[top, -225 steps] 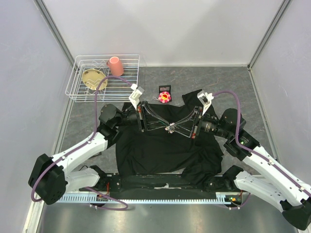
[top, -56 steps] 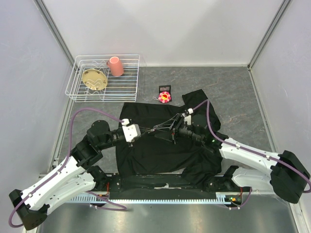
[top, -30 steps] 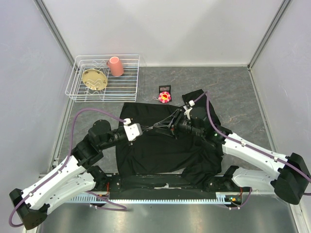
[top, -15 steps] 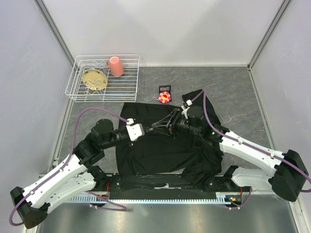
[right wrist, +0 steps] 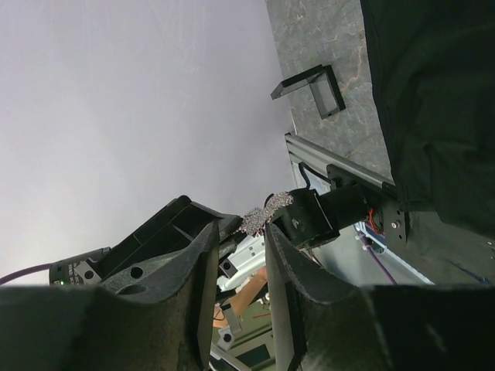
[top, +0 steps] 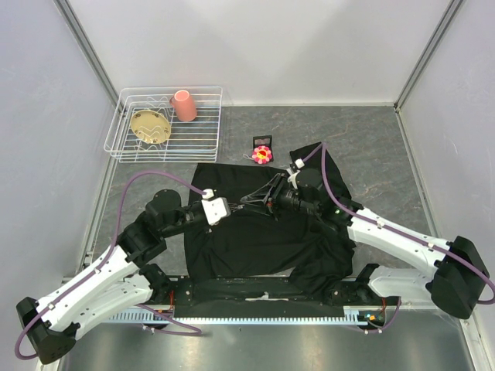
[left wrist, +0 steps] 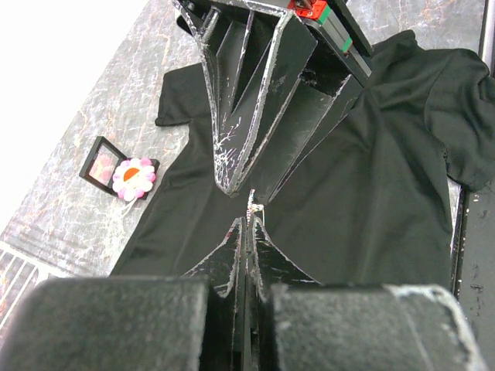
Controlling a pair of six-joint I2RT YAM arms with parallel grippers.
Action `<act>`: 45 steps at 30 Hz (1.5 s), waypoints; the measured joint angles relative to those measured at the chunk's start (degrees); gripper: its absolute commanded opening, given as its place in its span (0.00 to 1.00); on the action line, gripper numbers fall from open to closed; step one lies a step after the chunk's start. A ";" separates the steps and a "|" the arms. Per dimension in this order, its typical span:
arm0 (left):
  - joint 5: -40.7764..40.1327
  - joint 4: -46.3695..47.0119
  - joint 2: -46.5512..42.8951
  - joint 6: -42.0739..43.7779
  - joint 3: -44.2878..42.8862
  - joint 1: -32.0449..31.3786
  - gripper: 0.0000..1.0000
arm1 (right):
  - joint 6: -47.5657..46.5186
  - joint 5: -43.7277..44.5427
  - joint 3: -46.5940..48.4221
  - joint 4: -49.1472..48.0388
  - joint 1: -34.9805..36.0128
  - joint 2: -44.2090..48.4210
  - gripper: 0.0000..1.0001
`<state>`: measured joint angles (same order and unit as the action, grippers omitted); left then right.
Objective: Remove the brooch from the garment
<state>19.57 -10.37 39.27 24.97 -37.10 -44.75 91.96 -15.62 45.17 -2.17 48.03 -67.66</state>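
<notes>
Step in hand: handling the brooch (right wrist: 265, 210) in the air between the 2 claws. The brooch is judged already off the shirt, since the cloth lies flat and no fold is drawn up to the claw tips.
Brooch location: a small glittering piece where the 2 claw tips meet, above the middle of the shirt.
Shirt location: spread from the centre of the surface to its near edge.
Left claw (left wrist: 249, 224): fingers drawn to a thin slit, apparently pinching the brooch at the tip.
Right claw (right wrist: 244, 228): narrow gap, tips at the brooch. Whether it grips the brooch cannot be told.
Next move: 1 claw alone should carry the brooch toward bare surface near the far edge, without snagging cloth.
Count: 1 shirt, 1 brooch, 2 claws, 1 flower ornament (top: 263, 154), 1 black box (top: 261, 141), and 1 wire rack (top: 124, 143) in the far left corner holding 1 pink cup (top: 184, 105) and 1 tan dish (top: 149, 124).
</notes>
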 measured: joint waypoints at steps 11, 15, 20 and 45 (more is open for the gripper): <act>0.00 -0.22 -0.42 0.02 0.00 0.00 0.02 | 0.20 -0.13 0.00 -0.72 0.55 -2.38 0.34; 0.02 -0.24 -0.52 0.00 0.00 0.00 0.02 | 0.28 -0.15 0.00 -0.83 0.63 -2.49 0.29; 0.04 -0.26 -0.55 0.02 0.00 0.00 0.02 | 0.81 -0.17 0.00 -1.25 0.66 -2.49 0.25; 0.59 -0.61 -0.70 -0.07 -0.13 0.00 0.22 | 1.68 1.44 -4.87 -12.04 1.01 -2.71 0.00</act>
<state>20.16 -10.98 38.57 24.91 -37.23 -44.75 93.65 -14.17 40.29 -14.22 49.04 -70.37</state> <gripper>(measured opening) 0.123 0.011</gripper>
